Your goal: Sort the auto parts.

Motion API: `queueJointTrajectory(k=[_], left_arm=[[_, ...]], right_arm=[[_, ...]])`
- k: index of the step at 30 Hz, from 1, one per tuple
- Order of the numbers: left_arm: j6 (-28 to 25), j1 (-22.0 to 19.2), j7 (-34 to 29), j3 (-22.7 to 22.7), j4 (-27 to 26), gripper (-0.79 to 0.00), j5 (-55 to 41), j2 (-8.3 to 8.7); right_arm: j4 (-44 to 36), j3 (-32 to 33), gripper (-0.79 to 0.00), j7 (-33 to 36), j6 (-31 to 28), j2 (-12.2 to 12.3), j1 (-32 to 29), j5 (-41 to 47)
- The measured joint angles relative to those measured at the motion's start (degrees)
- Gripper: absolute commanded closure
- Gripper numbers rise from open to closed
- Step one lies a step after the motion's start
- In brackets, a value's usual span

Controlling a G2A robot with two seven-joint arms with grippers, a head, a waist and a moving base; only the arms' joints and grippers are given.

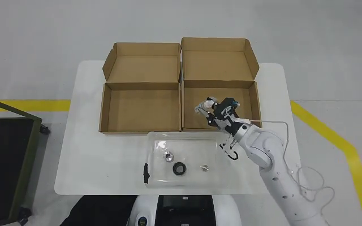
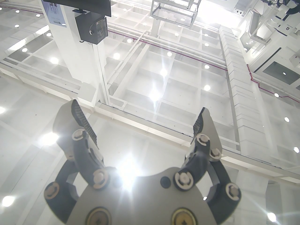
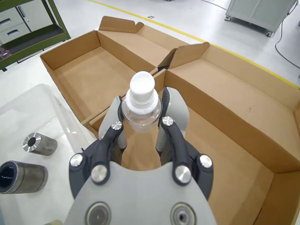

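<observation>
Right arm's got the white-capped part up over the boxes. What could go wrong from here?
1. Slip: the right gripper pinches the white-capped part only at its fingertips, on the clear rounded section, so it may tilt or drop early.
2. Wrong box: the part hangs close to the walls where the left box and the right box meet. A release here may hit a wall edge or bounce across.
</observation>
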Motion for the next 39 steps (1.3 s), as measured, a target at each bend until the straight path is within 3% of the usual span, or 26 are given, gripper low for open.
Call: queueJointTrajectory(k=[7, 11, 15, 21, 25, 28, 39], left_arm=[[0.0, 0.0, 0.0, 0.0, 0.0, -0.785, 0.0, 0.0], [0.0, 0.0, 0.0, 0.0, 0.0, -0.785, 0.0, 0.0], [0.0, 0.0, 0.0, 0.0, 0.0, -0.785, 0.0, 0.0], [0.0, 0.0, 0.0, 0.0, 0.0, -0.785, 0.0, 0.0], [0.0, 0.0, 0.0, 0.0, 0.0, -0.785, 0.0, 0.0], [0.0, 0.0, 0.0, 0.0, 0.0, -0.785, 0.0, 0.0], [0.0, 0.0, 0.0, 0.0, 0.0, -0.785, 0.0, 0.0]], right_arm=[[1.32, -2.54, 0.0, 5.34, 3.11, -0.59, 3.0, -0.51], [2.2, -3.86, -0.08, 7.03, 3.43, -0.85, 4.01, -0.75], [4.21, -5.24, -0.111, 7.33, 3.72, -1.19, 5.04, -0.7], [5.75, -6.23, -0.489, 8.18, 4.19, -1.48, 6.28, -1.3], [6.39, -6.39, -0.625, 8.37, 4.0, -1.58, 6.64, -0.89], [5.98, -6.4, -0.785, 8.37, 3.8, -1.6, 6.49, -0.76], [-8.58, -2.57, -0.785, 11.05, -0.61, -0.03, -1.0, -3.26]])
